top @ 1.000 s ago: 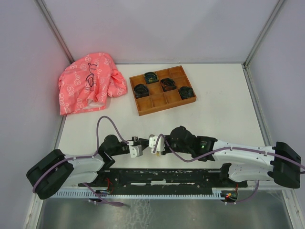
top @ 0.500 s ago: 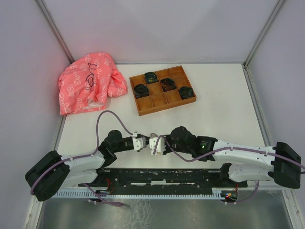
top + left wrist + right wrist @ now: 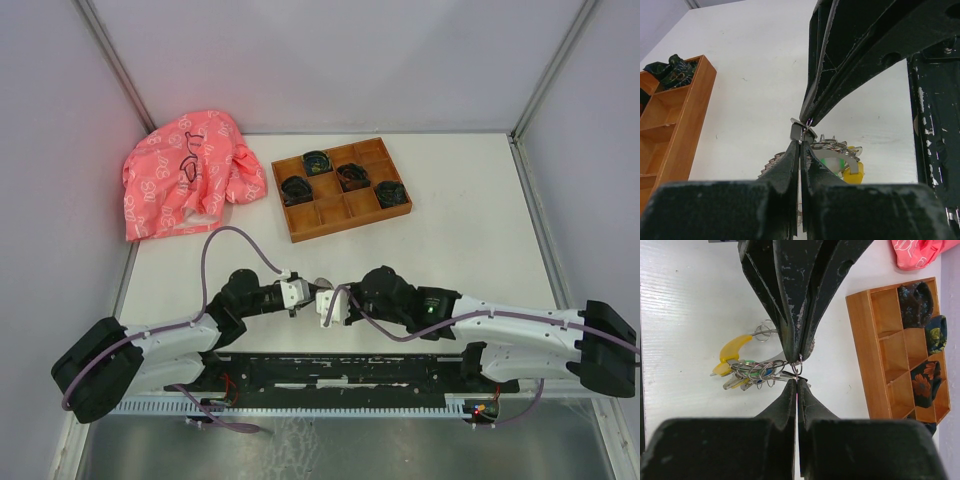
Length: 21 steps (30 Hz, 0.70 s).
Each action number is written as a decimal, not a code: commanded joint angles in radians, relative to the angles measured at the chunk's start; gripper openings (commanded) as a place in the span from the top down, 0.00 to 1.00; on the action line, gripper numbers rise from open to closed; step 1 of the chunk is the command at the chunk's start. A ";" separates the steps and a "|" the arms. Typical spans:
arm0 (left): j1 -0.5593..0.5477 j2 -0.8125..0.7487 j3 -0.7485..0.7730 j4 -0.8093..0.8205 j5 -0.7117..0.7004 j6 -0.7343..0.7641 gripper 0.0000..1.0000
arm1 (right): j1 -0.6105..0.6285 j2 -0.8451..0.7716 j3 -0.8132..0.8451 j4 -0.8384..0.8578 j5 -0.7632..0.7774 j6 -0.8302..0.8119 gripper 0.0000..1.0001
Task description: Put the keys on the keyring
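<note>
The keyring (image 3: 771,360), a grey metal loop with several small rings, hangs between my two grippers with a yellow tag (image 3: 735,347) and a green tag (image 3: 750,363). A blue key head (image 3: 768,372) shows in the bunch. The bunch also shows in the left wrist view (image 3: 837,146). My left gripper (image 3: 303,297) and right gripper (image 3: 320,302) meet tip to tip, both shut. The left tip (image 3: 797,355) pinches the loop and a small ring. The right tip (image 3: 797,382) pinches a small metal ring. A toothed blade (image 3: 771,165) shows behind my left finger.
A wooden tray (image 3: 350,224) with dark coiled bundles stands behind the grippers. It also shows in the left wrist view (image 3: 677,125) and the right wrist view (image 3: 857,340). A pink cloth (image 3: 185,180) lies at the back left. Grey walls enclose the white table.
My left gripper has shifted a little and stayed shut at the right gripper's tip. The right gripper has hardly moved.
</note>
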 commanded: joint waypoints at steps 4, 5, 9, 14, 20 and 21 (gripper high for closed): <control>-0.001 -0.020 0.033 0.027 -0.017 -0.030 0.97 | 0.013 -0.024 0.003 0.057 -0.029 0.003 0.99; -0.001 -0.018 0.034 0.027 -0.017 -0.034 0.97 | 0.013 -0.019 0.004 0.057 -0.035 0.002 0.99; -0.002 -0.022 0.034 0.041 -0.016 -0.055 0.97 | 0.013 0.003 0.001 0.054 -0.036 -0.005 0.99; -0.002 -0.037 0.019 0.094 -0.019 -0.094 0.97 | 0.013 0.026 -0.015 0.063 -0.022 -0.005 0.99; -0.001 -0.031 -0.007 0.187 -0.017 -0.139 0.97 | 0.013 0.036 -0.040 0.117 -0.015 0.001 0.99; -0.002 -0.028 -0.011 0.205 -0.020 -0.146 0.97 | 0.013 0.038 -0.043 0.125 -0.018 0.002 0.99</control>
